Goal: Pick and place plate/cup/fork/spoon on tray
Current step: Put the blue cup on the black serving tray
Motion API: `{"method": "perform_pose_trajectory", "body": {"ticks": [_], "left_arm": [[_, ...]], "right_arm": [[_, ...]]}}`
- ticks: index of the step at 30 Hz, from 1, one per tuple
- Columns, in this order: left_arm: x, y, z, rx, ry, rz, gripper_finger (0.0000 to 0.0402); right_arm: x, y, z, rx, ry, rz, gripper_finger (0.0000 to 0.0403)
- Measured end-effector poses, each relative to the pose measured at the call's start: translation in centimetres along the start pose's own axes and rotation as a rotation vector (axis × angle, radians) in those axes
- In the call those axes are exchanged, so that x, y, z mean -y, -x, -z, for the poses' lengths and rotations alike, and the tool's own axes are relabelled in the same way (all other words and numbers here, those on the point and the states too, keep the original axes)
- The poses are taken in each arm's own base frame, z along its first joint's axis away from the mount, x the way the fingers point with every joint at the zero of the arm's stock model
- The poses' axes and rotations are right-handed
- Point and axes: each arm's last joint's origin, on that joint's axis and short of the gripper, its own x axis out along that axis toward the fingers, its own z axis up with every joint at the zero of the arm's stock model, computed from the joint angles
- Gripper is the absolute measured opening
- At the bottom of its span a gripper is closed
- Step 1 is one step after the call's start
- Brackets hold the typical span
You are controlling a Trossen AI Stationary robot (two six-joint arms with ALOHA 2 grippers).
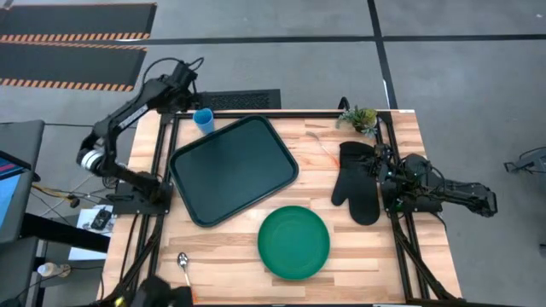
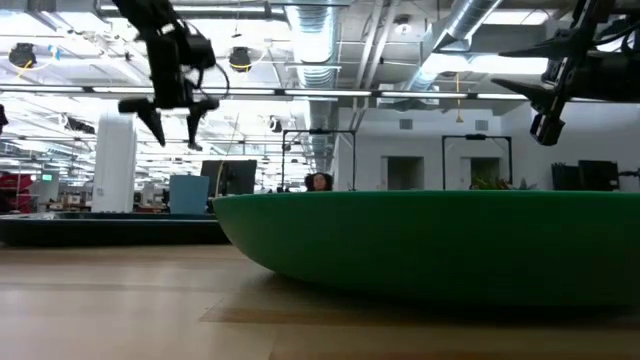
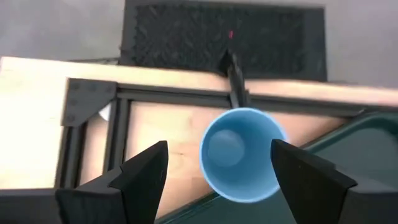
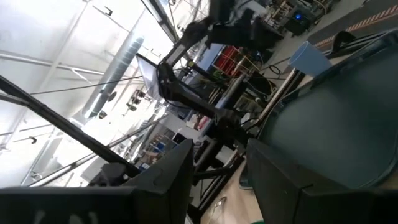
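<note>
The light-blue cup (image 1: 203,120) stands open end up on the table by the tray's far left corner. My left gripper (image 1: 186,92) hangs open above it. In the left wrist view its fingers stand on either side of the cup (image 3: 241,154) without touching it. In the low view the left gripper (image 2: 171,122) is well above the table. The dark tray (image 1: 235,169) lies at the table's middle left. The green plate (image 1: 293,241) lies near the front edge. The spoon (image 1: 182,260) lies at the front left. The fork (image 1: 324,150) lies right of the tray. My right gripper (image 4: 217,186) waits open at the table's right edge.
A black oven mitt (image 1: 358,181) lies right of the fork, close to my right arm (image 1: 426,189). A small potted plant (image 1: 358,118) stands at the far right corner. Dark frame rails (image 1: 162,162) run along the table's left and right sides.
</note>
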Motion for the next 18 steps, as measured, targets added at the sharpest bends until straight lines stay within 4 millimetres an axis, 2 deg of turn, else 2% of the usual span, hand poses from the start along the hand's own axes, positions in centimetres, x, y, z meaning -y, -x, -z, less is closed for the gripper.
{"method": "perform_pose_trajectory", "body": {"ticks": [5,11,14,18], "left_arm": [[0.8,-3.5,0.0,-0.104,-0.089,-0.027,0.0270],[1.5,-5.7,0.2,-0.157,-0.135,-0.051,0.0266],[1.6,-6.2,0.2,-0.160,-0.143,-0.052,0.0239],[1.5,-6.2,0.1,-0.141,-0.153,-0.077,0.0167]], "right_arm": [[0.0,0.0,0.0,0.000,0.002,0.001,0.0175],[0.0,0.0,0.0,-0.001,0.002,0.001,0.0175],[0.0,0.0,0.0,-0.001,0.002,0.001,0.0175],[0.0,0.0,0.0,-0.002,0.003,0.002,0.0175]]}}
